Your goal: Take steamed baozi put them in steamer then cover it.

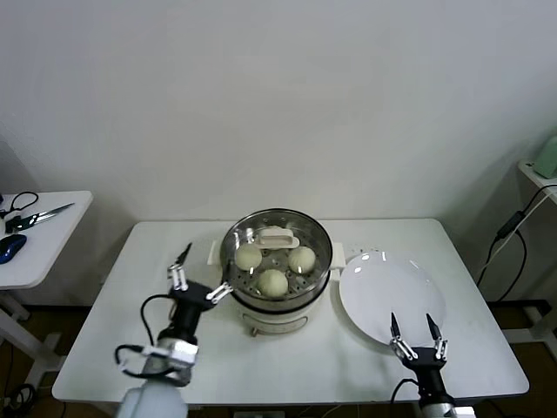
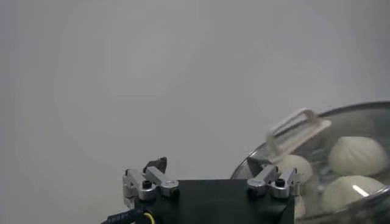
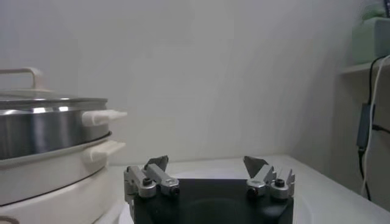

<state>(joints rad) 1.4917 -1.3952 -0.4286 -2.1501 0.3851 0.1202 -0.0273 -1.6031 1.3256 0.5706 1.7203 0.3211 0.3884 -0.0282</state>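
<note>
Nearest to the robot, at the front edge of the white counter point(image 1: 305, 366), the right end effector point(image 1: 411, 329) waits with its two dark fingers wide apart and nothing between them. It sits just in front of the flat white plate point(image 1: 387, 292), and its tips reach over the plate's near rim. From the right wrist view, that same end effector point(image 3: 206, 165) is spread open, with the steamer's steel side point(image 3: 42, 131) and white base off to one side. Over on the robot's left side, the left end effector point(image 1: 198, 274) is also open and holds nothing. One finger points out over the bare counter, and the other finger is right by the steamer's rim; I cannot tell if it touches. From the left wrist view, the left end effector point(image 2: 210, 165) has its fingers apart, and the clear cover point(image 2: 341, 146) shows close by with pale buns under the glass. A bit farther back, in the middle of the counter, stands the steamer point(image 1: 277, 300). Three steamed baozi point(image 1: 272, 282) can be seen inside it, round and cream-white, sitting close together on the tray with holes. The cover point(image 1: 277, 237) with its white handle lies on top of the steamer. Beyond the counter is a plain white wall point(image 1: 278, 104).
</note>
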